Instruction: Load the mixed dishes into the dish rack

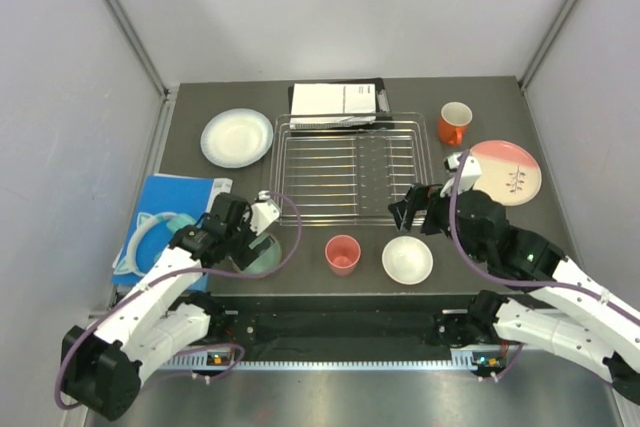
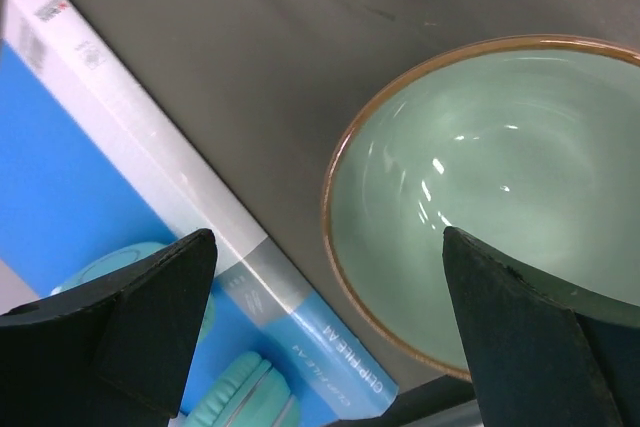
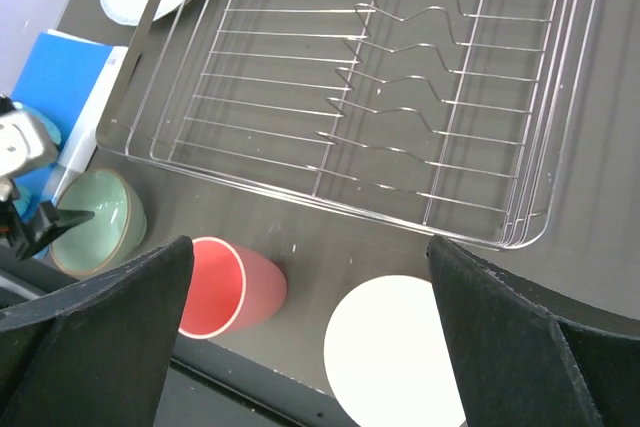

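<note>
Grey tabletop (image 1: 210,97), dish rack (image 1: 350,172) (mint-green bowl (image 3: 95,217) near)

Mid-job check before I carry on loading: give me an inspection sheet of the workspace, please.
Surface: dark table; nothing seen spilled.
Job's things: dish rack empty; white plate to its left; orange mug and pale pink plate to its right; mint-green bowl, pink cup and white-inside bowl along its near side.
Clutter: blue sheet with teal pieces at left; printed paper on a black board behind the rack.
Grippers: left pincer open over the mint-green bowl's rim; right pincer open, holding nothing, by the rack's near-right corner.
Cables: left purple cable loops close to the mint-green bowl; right purple cable runs along its arm.
Surroundings: plain grey walls, metal frame posts.
</note>
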Robot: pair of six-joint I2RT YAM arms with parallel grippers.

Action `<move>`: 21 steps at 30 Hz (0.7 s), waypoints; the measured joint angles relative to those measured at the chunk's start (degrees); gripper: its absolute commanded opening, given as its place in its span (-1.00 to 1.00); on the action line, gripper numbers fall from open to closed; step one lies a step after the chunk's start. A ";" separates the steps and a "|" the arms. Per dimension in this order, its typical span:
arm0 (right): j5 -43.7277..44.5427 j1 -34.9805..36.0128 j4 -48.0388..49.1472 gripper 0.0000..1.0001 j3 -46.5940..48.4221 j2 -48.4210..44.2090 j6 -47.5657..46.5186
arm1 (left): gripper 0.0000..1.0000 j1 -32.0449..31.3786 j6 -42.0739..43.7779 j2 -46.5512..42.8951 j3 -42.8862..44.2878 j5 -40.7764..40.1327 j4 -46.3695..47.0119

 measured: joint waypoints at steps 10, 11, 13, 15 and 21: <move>1.99 0.07 -2.08 0.99 0.22 0.26 0.09 | -0.21 4.26 2.19 6.93 -3.21 4.79 6.05; 2.16 0.07 -2.32 0.99 0.22 0.24 0.15 | -0.44 4.87 2.23 7.32 -3.08 6.21 6.10; 2.47 0.09 -2.62 0.99 0.22 0.22 0.28 | -0.82 5.90 2.78 8.44 -2.25 8.46 6.25; 2.62 0.09 -2.67 0.99 0.22 0.24 0.57 | -0.91 7.10 2.49 9.14 1.03 12.81 4.92; 2.78 0.09 -2.80 0.99 0.48 0.83 0.59 | -1.00 11.19 3.98 10.69 4.74 19.47 3.02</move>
